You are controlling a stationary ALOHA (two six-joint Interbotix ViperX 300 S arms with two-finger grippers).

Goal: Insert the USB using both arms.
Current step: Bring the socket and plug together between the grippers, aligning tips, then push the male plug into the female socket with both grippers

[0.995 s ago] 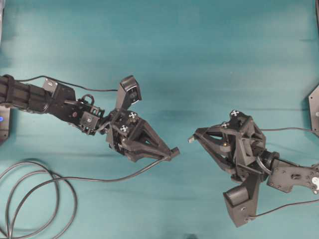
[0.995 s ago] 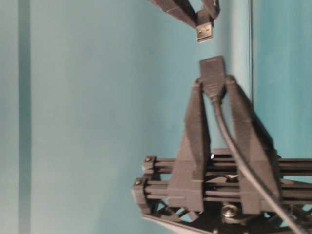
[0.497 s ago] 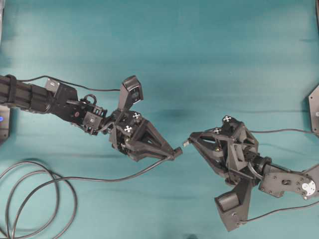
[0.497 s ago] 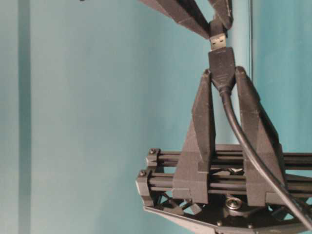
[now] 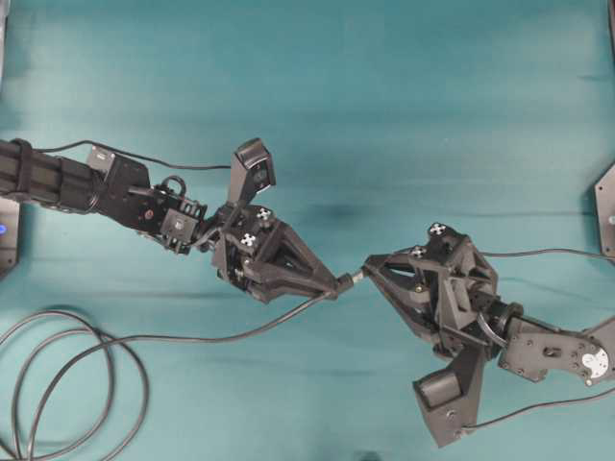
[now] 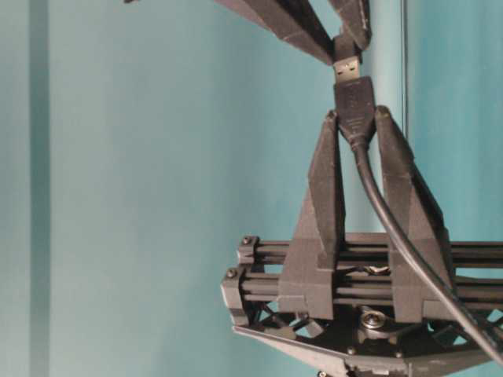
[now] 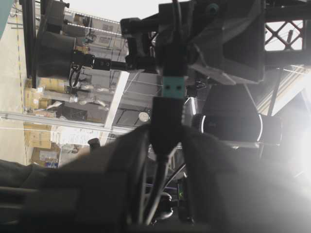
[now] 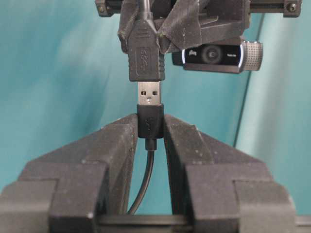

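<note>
Two claws meet tip to tip above the table (image 5: 404,106). Right claw (image 8: 150,127) pinches the USB (image 8: 149,93); left claw (image 6: 355,126) grips the socket (image 6: 354,98). The right wrist view shows the plug's metal tip just entering.

A teal tabletop (image 5: 384,96) spreads under everything, with faint horizontal creases. At its lower left, well away from the fingers (image 5: 322,280), a long dark cable (image 5: 72,370) lies in loose overlapping loops. A black bracket (image 5: 605,206) sits at the far right edge.
</note>
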